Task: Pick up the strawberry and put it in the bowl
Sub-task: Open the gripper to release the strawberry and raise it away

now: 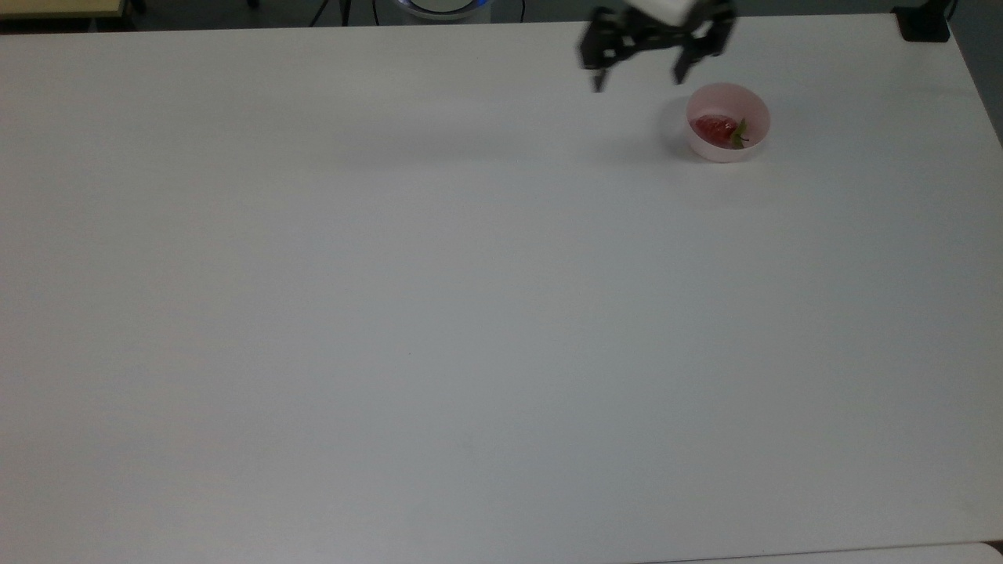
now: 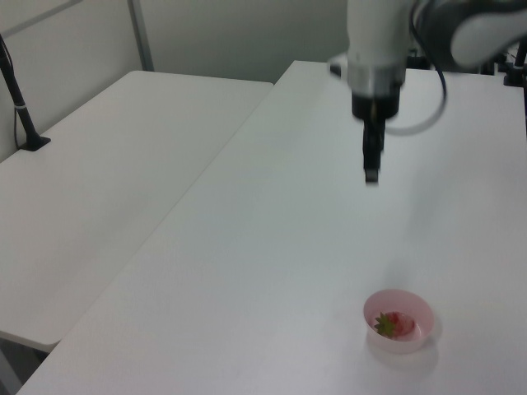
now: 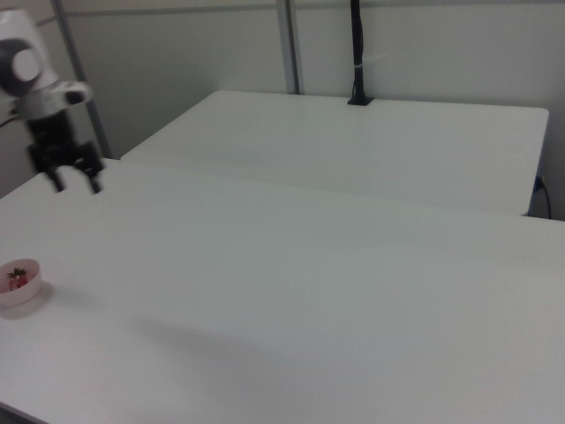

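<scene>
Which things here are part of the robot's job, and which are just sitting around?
Part of the job:
- strawberry, lying in the bowl
- pink bowl
- the robot's tool, open, raised clear of the bowl

Just around:
- white table
- second table
- black post

Even, soft overhead light falls on the white table [image 1: 392, 313], the bowl [image 1: 728, 146] casts a faint shadow, and motion blur smears the gripper [image 1: 639, 74].

The top view looks straight down on the surface [image 1: 470, 313]; the left view and right view look obliquely from different sides. All three share the bowl [image 1: 728, 146] [image 2: 399, 337] [image 3: 21, 291].
</scene>
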Controlling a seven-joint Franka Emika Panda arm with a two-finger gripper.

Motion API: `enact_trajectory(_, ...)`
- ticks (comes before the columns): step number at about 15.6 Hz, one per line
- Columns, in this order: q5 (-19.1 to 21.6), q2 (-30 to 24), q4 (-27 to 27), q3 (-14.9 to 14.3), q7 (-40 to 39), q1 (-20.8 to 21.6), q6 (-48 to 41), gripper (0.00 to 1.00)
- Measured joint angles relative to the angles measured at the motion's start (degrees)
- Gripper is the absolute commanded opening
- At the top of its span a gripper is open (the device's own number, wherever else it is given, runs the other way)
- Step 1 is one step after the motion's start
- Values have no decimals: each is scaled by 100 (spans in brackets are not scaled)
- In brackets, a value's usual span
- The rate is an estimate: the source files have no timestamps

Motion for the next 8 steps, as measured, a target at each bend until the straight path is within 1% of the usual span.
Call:
enact_trajectory(2,-4,-164,25,2,-230,-809,-18,100)
enact_trajectory(4,-4,-222,100,-23,-526,-1421,-137,100)
enact_trajectory(6,-3,-250,177,-30,-937,-1859,-315,100)
enact_trajectory(8,-2,-255,187,-32,-1148,-2093,-366,100)
